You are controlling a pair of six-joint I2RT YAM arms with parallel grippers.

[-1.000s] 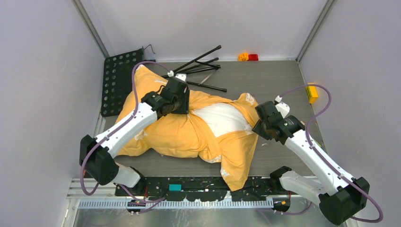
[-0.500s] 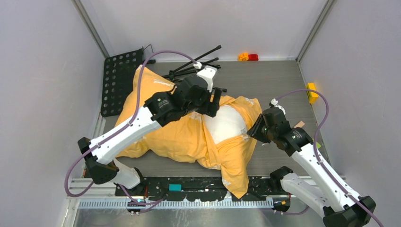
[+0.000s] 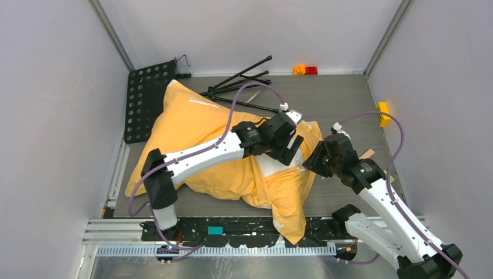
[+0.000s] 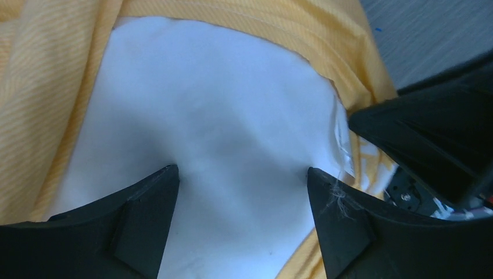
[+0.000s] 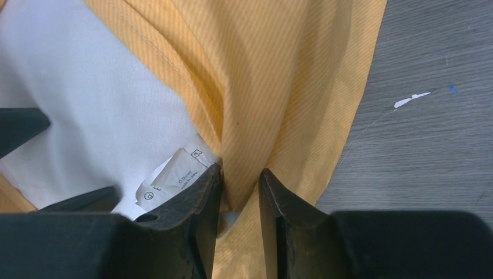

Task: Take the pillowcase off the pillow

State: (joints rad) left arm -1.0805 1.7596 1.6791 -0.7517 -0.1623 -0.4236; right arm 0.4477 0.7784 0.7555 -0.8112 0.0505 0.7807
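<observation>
Orange pillowcase [image 5: 279,87] fabric sits clamped in the right tool [image 5: 239,186]; the left tool [image 4: 242,170], spread apart over the pillow [image 4: 232,99], risks pinching pillowcase too, stalling removal.

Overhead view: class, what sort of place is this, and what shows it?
Probably a robot lab workcell, not a bedroom: blank walls box in a grey table, and a folded tripod lies at the back.

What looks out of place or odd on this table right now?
A folded black tripod lies flat at the far edge, behind the pillowcase. A care label shows at its seam, beside the bare white pillow, suggesting it is inside out.
</observation>
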